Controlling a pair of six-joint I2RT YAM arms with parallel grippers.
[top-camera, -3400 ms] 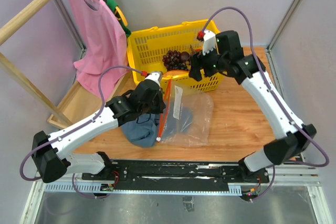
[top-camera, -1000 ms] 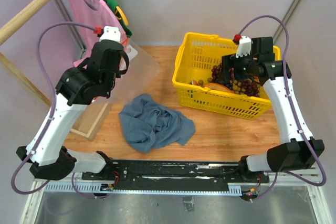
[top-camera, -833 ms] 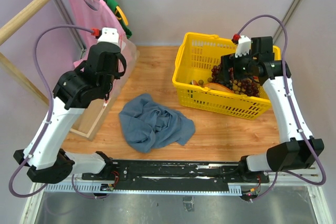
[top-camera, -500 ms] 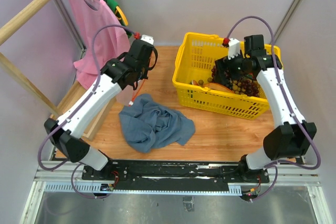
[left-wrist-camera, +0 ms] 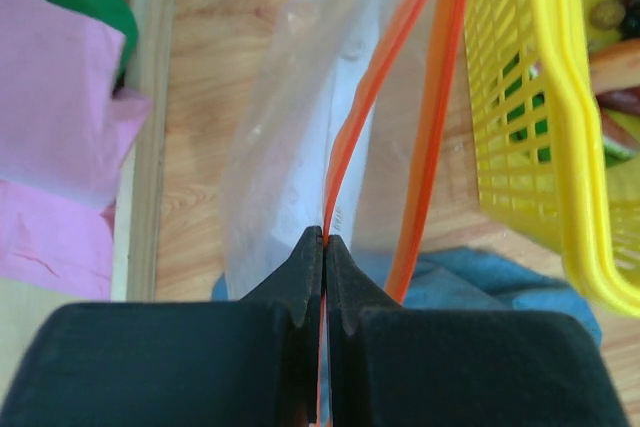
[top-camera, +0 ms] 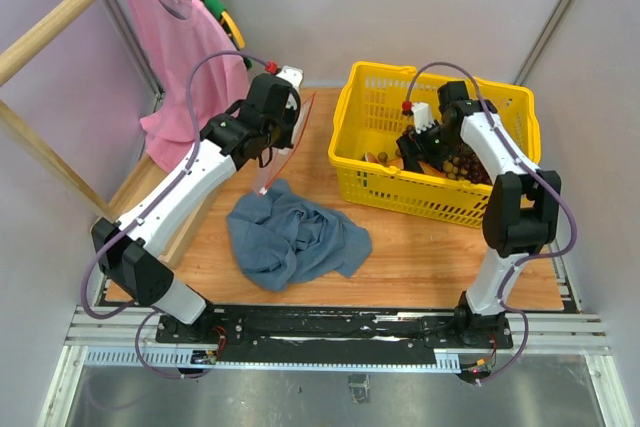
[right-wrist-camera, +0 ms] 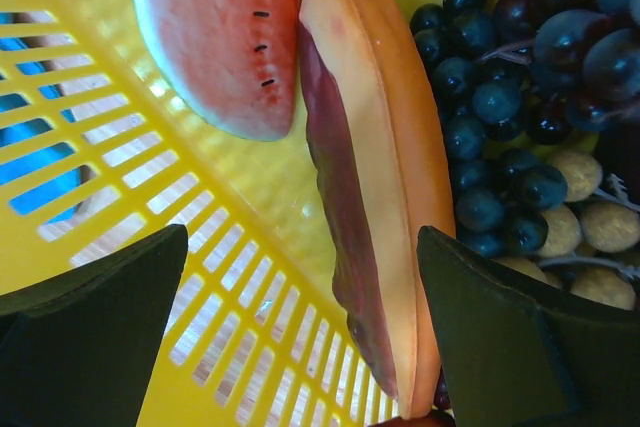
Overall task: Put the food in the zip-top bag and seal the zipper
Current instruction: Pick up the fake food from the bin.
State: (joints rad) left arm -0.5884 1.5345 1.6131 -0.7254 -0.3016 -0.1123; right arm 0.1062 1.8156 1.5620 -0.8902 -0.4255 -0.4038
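Nothing is bagged yet: the dark purple grapes (right-wrist-camera: 510,77) and the watermelon wedge (right-wrist-camera: 220,37) lie inside the yellow basket (top-camera: 430,199); the right gripper (right-wrist-camera: 300,247), fingers spread wide, hovers in the basket over a peach-coloured slice (right-wrist-camera: 385,147) beside the wedge; left of the basket, the left gripper (left-wrist-camera: 324,242) pinches one side of the orange-red zipper (left-wrist-camera: 370,97); the clear, crinkly zip-top bag (left-wrist-camera: 290,147) hangs with its mouth parted, apparently empty; filling and sealing remain.

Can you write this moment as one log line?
left gripper shut on orange-red zipper strip of clear plastic bag | right gripper open in yellow plastic basket beside dark purple grapes
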